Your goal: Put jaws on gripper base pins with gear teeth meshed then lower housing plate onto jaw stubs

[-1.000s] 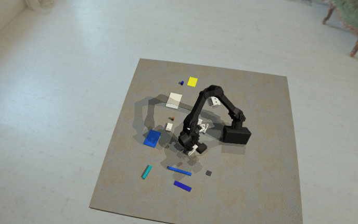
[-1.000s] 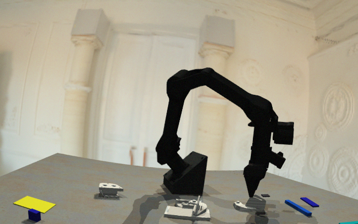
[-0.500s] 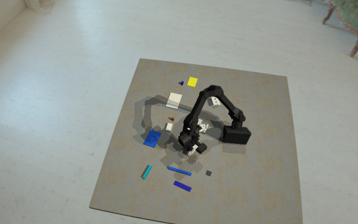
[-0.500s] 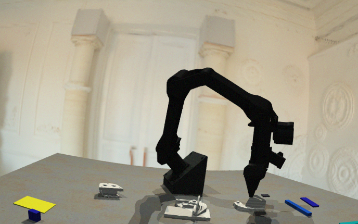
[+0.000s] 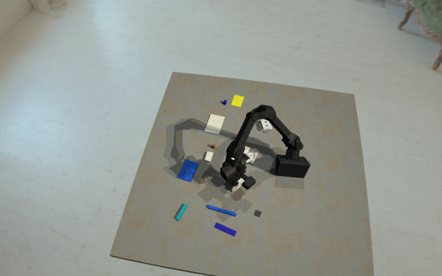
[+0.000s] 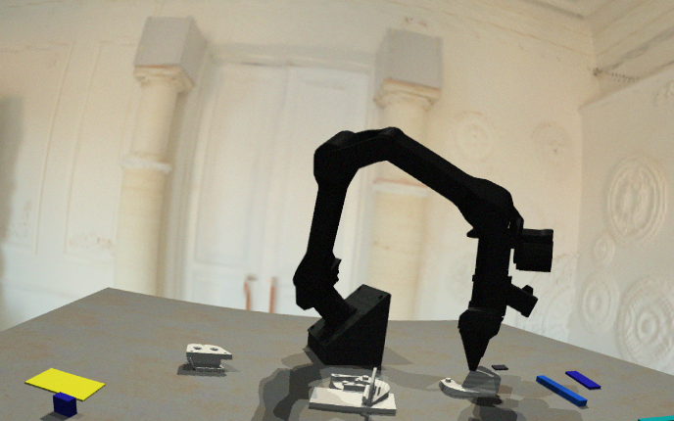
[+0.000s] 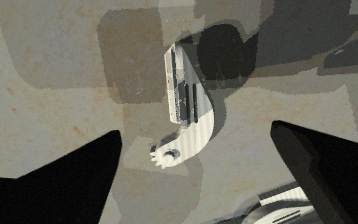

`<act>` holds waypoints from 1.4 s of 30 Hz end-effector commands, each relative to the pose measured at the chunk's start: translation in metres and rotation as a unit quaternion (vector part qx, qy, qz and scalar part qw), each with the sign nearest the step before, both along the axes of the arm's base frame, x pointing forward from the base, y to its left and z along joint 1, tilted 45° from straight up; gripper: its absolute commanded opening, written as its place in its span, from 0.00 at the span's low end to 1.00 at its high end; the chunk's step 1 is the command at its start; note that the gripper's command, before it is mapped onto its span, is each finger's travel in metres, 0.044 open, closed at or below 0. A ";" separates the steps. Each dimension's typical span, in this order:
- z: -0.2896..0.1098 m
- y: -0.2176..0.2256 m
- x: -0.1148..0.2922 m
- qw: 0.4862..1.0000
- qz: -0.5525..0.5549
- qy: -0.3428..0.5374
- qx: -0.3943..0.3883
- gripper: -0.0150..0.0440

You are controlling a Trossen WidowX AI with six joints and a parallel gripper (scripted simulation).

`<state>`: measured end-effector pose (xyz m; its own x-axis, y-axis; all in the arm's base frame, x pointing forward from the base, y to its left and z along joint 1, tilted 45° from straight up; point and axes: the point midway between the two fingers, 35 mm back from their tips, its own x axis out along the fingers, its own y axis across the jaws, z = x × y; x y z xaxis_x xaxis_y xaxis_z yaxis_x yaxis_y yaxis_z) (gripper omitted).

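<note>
Fingers apart, 1 white jaw between and below.

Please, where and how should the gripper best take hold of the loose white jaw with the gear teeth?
Probably come from above and grip the long sides of the straight section, away from the toothed end. The loose white jaw lies low on the table, and that section extends lengthwise between the open fingers, so closing should pinch across it.

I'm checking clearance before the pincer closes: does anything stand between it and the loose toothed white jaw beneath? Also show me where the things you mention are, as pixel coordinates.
Nothing visible stands between the open pincer [image 6: 473, 368] [image 7: 196, 127] and the white jaw [image 5: 238, 184] [image 6: 464, 390] [image 7: 192, 112]; the wrist view shows only shadowed table top [image 7: 50, 60] around it.
</note>
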<state>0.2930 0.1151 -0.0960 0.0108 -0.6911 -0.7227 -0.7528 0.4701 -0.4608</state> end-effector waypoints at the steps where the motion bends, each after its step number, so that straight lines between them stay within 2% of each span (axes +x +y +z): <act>1: 0.000 0.000 0.000 1.000 0.003 0.001 -0.001 1.00; 24: 0.000 0.000 0.000 1.000 0.000 0.000 0.000 1.00; 42: -0.021 -0.019 0.003 1.000 0.002 0.000 0.000 1.00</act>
<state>0.2968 0.1017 -0.1126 0.0170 -0.6861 -0.7273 -0.7489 0.4732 -0.4639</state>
